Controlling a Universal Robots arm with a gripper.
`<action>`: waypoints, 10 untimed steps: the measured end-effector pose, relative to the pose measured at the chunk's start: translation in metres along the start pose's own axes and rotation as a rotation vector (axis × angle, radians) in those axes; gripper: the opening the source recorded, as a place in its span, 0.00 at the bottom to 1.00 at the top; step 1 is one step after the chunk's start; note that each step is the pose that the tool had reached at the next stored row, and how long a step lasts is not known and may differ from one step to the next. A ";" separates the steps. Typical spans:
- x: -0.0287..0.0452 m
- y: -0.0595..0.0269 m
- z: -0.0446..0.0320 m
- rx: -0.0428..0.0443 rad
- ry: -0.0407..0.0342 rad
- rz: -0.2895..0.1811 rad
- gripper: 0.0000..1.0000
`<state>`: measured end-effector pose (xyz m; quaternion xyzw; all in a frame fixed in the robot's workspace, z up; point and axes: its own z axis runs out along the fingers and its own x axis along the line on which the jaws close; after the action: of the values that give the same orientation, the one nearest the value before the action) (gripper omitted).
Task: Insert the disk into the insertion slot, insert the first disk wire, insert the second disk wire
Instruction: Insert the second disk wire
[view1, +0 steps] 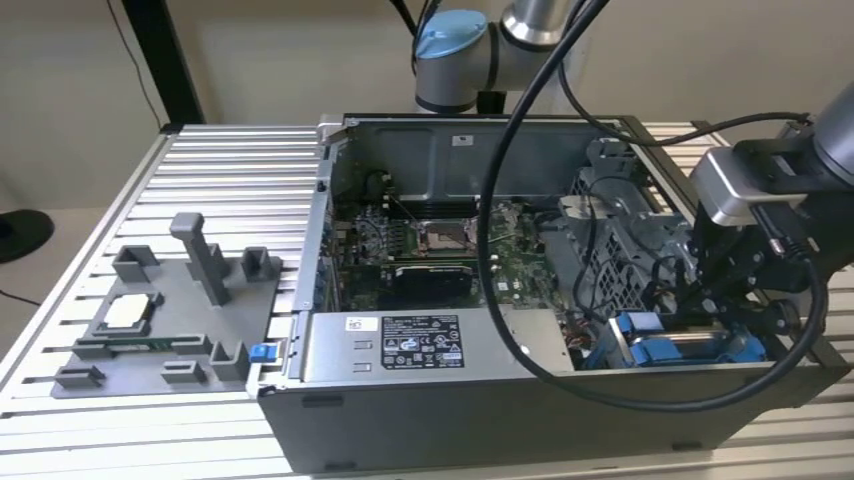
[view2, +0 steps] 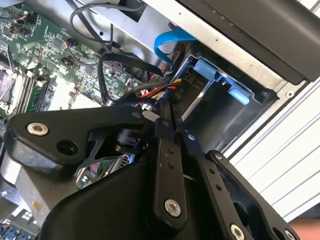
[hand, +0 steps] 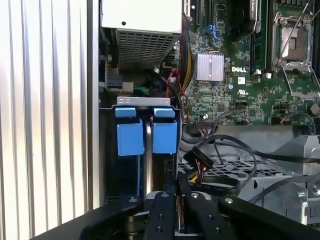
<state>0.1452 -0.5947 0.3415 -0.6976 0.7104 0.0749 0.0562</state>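
- the insertion slot (hand: 135, 101) sits in the computer case's (view1: 534, 400) corner at the exterior view's right; blue tabs (hand: 131, 140) inside it; I can't tell what's seated behind them
- gripper (hand: 178, 184) hangs right at its edge beside black cables (hand: 200, 165); fingers pinched nearly together; can't tell if they've got anything

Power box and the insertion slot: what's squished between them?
First wrist view: a bunch of black and red wires sits between the power box and the insertion slot.
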 end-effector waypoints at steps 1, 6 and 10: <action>-0.0003 0.0000 -0.0018 0.0000 0.0015 0.000 0.00; -0.0023 0.0002 -0.0069 0.0004 0.0232 0.000 0.00; -0.0061 0.0003 -0.0062 0.0022 0.0786 0.002 0.00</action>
<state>0.1451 -0.5898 0.3487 -0.6993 0.7127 0.0467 0.0289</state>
